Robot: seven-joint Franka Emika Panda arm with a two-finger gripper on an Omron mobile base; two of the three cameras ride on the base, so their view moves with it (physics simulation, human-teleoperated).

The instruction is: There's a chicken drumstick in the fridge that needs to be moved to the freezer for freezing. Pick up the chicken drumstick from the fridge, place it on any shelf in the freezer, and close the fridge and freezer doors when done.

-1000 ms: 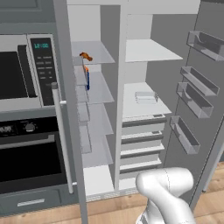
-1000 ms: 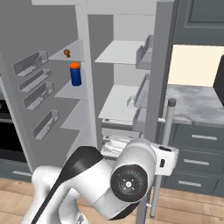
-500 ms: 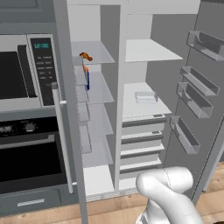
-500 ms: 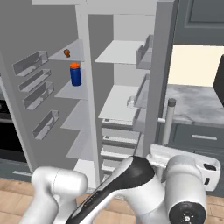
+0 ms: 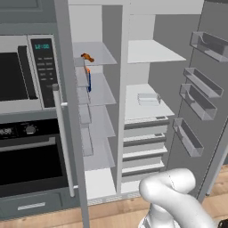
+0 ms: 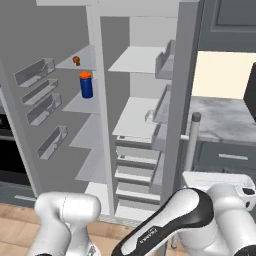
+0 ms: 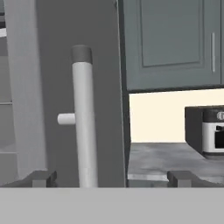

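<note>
The chicken drumstick [image 5: 87, 57] [image 6: 76, 60], a tiny orange-brown lump, lies on the top glass shelf [image 5: 101, 54] [image 6: 89, 54] of the freezer [image 5: 98, 133], the narrow compartment. To its right the fridge [image 5: 149, 51] [image 6: 135, 60] shows white shelves and drawers. Both doors stand wide open. My gripper [image 7: 113, 179] is open and holds nothing. In the hand view it looks at the outer face of the fridge door, close to its upright bar handle [image 7: 85, 122] [image 6: 191, 145]. The arm is folded low in front of the unit.
A blue can with an orange top [image 6: 86, 84] [image 5: 88, 80] stands on the freezer shelf below the drumstick. A small white box [image 5: 148, 98] sits on a fridge shelf. Microwave [image 5: 26, 71] and oven [image 5: 31, 156] lie to the left, a grey counter [image 6: 225, 117] to the right.
The arm has swung low and to the right in the right base view. The drumstick, the can and both doors have stayed where they were.
</note>
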